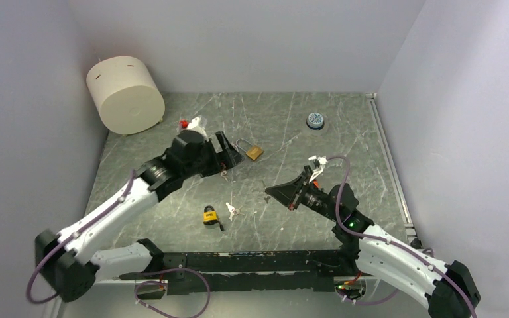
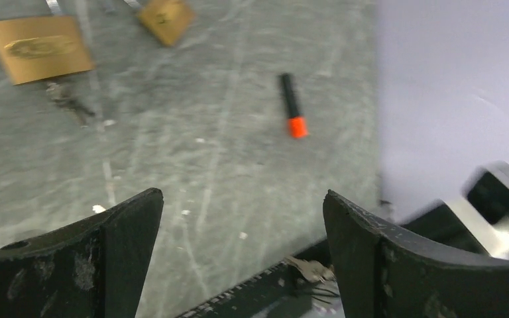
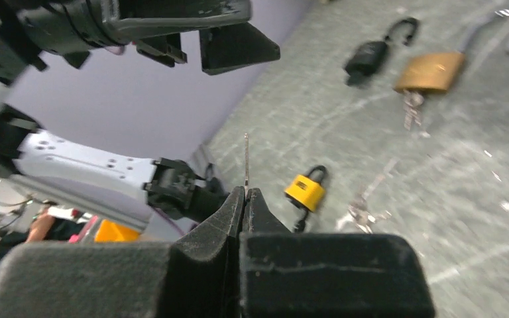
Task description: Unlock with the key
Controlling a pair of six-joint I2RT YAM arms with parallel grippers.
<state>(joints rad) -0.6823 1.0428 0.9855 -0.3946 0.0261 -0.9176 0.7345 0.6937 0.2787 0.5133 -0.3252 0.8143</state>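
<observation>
A brass padlock [image 1: 254, 152] lies on the green marbled table [image 1: 344, 152], with keys hanging at its base; it also shows in the left wrist view [image 2: 40, 48] and the right wrist view [image 3: 431, 71]. My left gripper [image 1: 228, 150] is open and empty just left of it; in its own view the jaws stand wide apart [image 2: 242, 199] over bare table. My right gripper [image 1: 272, 194] is shut on a thin key [image 3: 246, 162] that sticks out edge-on from the closed fingertips [image 3: 244, 193]. It hovers right of the table's middle.
A yellow padlock [image 1: 209, 215] and loose keys [image 1: 232, 211] lie near the front. A black padlock [image 3: 368, 56] lies beside the brass one. A white roll [image 1: 124, 95] stands back left, a blue disc [image 1: 315, 120] back right. A black stick with an orange tip [image 2: 291, 106] lies near the wall.
</observation>
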